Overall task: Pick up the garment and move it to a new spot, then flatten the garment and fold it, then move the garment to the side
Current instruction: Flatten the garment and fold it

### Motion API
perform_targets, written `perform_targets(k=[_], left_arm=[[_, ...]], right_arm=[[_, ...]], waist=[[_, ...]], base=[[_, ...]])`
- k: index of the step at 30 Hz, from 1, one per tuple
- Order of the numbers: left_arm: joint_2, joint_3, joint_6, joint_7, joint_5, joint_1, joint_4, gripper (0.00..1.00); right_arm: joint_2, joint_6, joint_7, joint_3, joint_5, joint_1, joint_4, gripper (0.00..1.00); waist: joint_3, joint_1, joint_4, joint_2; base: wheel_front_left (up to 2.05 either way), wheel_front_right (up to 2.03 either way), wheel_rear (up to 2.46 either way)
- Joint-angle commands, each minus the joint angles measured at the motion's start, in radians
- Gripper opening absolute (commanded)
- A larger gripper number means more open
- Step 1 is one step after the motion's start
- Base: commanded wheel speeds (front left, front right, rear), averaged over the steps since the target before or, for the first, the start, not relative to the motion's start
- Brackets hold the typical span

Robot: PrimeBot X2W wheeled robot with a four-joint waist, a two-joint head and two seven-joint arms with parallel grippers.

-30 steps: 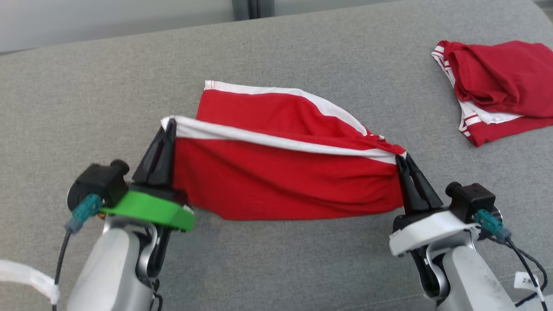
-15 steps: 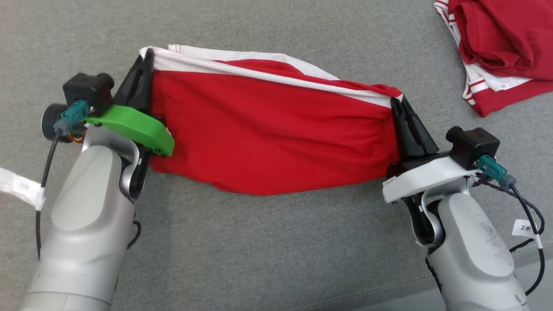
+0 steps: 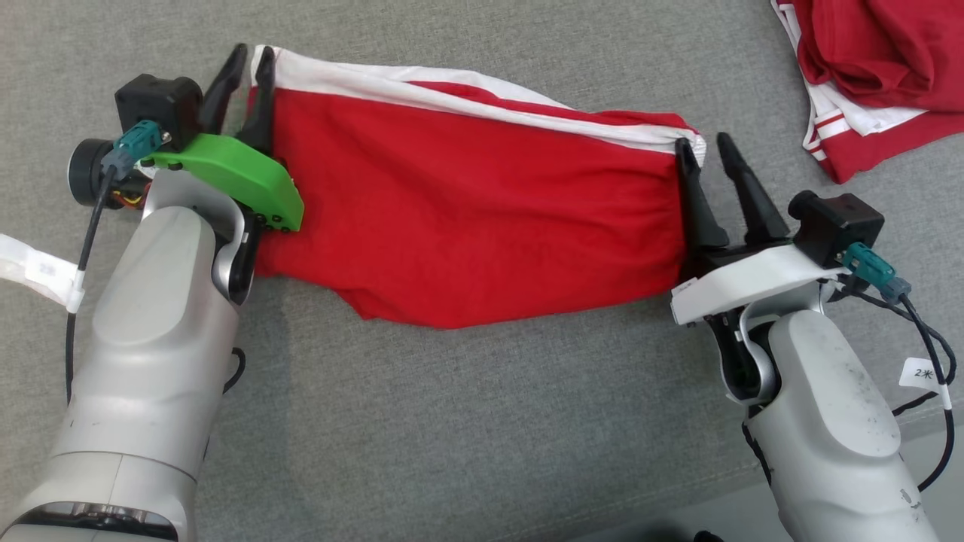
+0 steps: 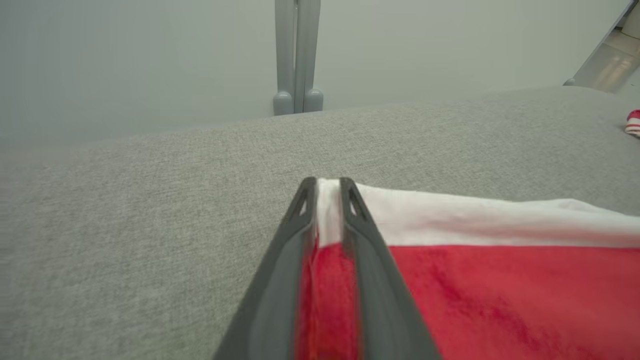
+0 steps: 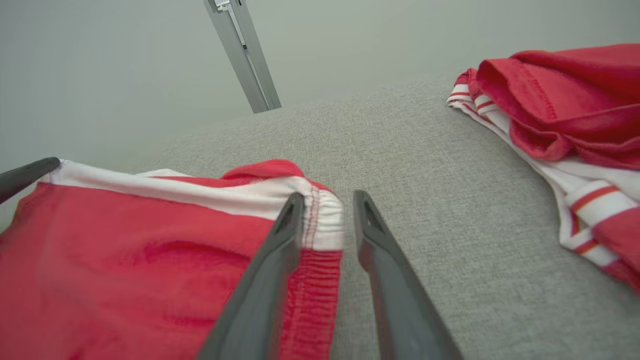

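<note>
Appearing to be closing out the fold step: looking at a red garment (image 3: 467,211) lying doubled over on the middle of a grey cushion (image 3: 482,436), showing a white band along the far edge and sagging unevenly along the near hem. Resting the left gripper (image 3: 252,53) at the garment's far left corner, with fingers (image 4: 372,260) a little apart and the white corner sitting between them, touching but seemingly not pinched. Resting the right gripper (image 3: 703,141) at the opposite far corner, with fingers plainly apart, one touching the bunched white hem and the other standing over bare cushion. Calling next, most likely, for drawing both arms back and up without dragging the corners along, then either smoothing the wrinkled near edge or taking a fresh grip for moving the garment to the side. Watching for cloth catching on a fingertip during that retreat. Working on a soft, woven grey surface, probably giving under pressure and clinging to cloth somewhat, so favouring lifting over sliding. Sharing that surface with a second red-and-white heap (image 3: 874,53) lying well apart at the far right. Facing a plain pale wall (image 4: 125,60) beyond the cushion's far edge, with a grey upright post (image 4: 296,50) standing against it.
</note>
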Motion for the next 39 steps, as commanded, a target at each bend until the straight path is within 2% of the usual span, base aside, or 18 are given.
perform_targets(k=[1, 13, 18, 25, 37, 38, 39], left_arm=[[0.003, 0.004, 0.0, -0.006, 0.003, -0.01, 0.003, 1.0], [-0.009, -0.006, -0.003, 0.003, -0.024, 0.141, -0.045, 1.0], [-0.016, -0.039, -0.004, 0.108, -0.058, 0.208, -0.008, 1.0], [-0.012, -0.062, -0.004, 0.254, -0.15, 0.254, 0.001, 1.0], [-0.002, -0.075, -0.004, 0.369, -0.243, 0.278, -0.023, 1.0], [-0.003, -0.079, -0.004, 0.378, -0.249, 0.281, -0.026, 0.76], [-0.003, -0.083, -0.004, 0.381, -0.256, 0.283, -0.031, 0.61]], right_arm=[[-0.003, -0.002, -0.005, -0.006, -0.003, 0.0, -0.007, 1.0], [-0.003, -0.002, -0.004, -0.079, -0.058, 0.121, -0.081, 1.0], [-0.003, -0.002, -0.004, -0.114, -0.084, 0.172, -0.096, 1.0], [-0.003, -0.002, -0.004, -0.129, -0.089, 0.206, -0.117, 1.0], [-0.003, -0.002, -0.004, -0.13, -0.077, 0.218, -0.129, 1.0], [-0.003, -0.002, -0.004, -0.129, -0.075, 0.217, -0.129, 1.0], [-0.003, -0.002, -0.004, -0.128, -0.074, 0.215, -0.129, 1.0]], waist=[[-0.012, 0.0, 0.003, 0.0], [-0.163, 0.0, 0.065, 0.0], [-0.22, 0.0, 0.082, 0.0], [-0.224, 0.0, 0.062, 0.0], [-0.207, 0.0, 0.02, 0.0], [-0.206, 0.0, 0.018, 0.0], [-0.205, 0.0, 0.017, 0.0]], base=[[0.0, 0.0, 0.0], [0.0, 0.0, 0.0], [0.0, 0.0, 0.0], [0.0, 0.0, 0.0], [0.0, 0.0, 0.0], [0.0, 0.0, 0.0], [0.0, 0.0, 0.0]])
